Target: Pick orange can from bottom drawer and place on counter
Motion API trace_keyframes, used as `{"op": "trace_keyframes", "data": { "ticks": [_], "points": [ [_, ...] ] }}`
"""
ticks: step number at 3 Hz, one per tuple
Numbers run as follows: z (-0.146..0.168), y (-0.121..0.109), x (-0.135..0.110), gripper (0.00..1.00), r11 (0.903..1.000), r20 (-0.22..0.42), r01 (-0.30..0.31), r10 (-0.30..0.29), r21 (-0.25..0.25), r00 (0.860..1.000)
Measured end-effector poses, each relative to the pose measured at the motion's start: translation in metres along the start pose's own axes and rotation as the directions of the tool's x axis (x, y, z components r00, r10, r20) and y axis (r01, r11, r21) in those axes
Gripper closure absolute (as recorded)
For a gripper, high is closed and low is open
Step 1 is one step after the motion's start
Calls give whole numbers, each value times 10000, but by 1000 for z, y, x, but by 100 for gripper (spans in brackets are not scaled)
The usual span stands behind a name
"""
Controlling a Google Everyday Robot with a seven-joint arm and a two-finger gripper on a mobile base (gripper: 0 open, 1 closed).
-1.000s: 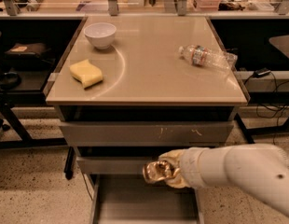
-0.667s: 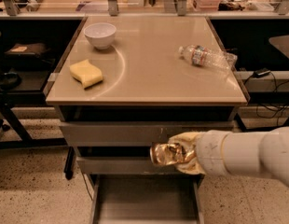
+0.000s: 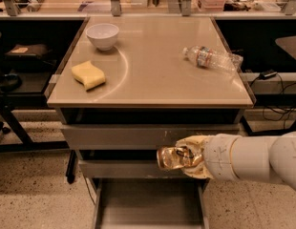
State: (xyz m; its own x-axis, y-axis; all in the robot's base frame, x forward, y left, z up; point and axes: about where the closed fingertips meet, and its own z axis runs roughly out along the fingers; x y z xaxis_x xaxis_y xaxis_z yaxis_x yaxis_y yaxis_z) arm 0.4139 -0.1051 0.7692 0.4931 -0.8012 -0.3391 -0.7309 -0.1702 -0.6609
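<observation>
The pincer (image 3: 184, 157) is pinching the shiny orange-gold metal can (image 3: 167, 159) clear above the open grey metal bottom drawer (image 3: 148, 208), presumably for lifting onto the glossy beige bench (image 3: 157, 82).

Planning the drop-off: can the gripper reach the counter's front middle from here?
Probably yes: the gripper, holding the orange can, hangs below the counter edge, and nothing lies between sponge and bottle there.

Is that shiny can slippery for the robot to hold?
Probably a bit: the orange can looks smooth and shiny, so it may slip. The tool, above the open bottom drawer, seems to hold it sideways; laid like that on the counter, it would likely roll.
</observation>
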Motion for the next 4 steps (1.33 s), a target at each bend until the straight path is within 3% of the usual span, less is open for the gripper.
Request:
{"op": "trace_keyframes", "data": {
  "ticks": [1,2,4],
  "points": [
    [0,-11,-4,100,9988,10,475,-474,-139,9989],
    [-3,-42,-11,100,9917,399,1254,-1242,-293,9915],
    [-4,-147,-38,100,9620,1810,2701,-2588,-405,9488]
  ]
}}
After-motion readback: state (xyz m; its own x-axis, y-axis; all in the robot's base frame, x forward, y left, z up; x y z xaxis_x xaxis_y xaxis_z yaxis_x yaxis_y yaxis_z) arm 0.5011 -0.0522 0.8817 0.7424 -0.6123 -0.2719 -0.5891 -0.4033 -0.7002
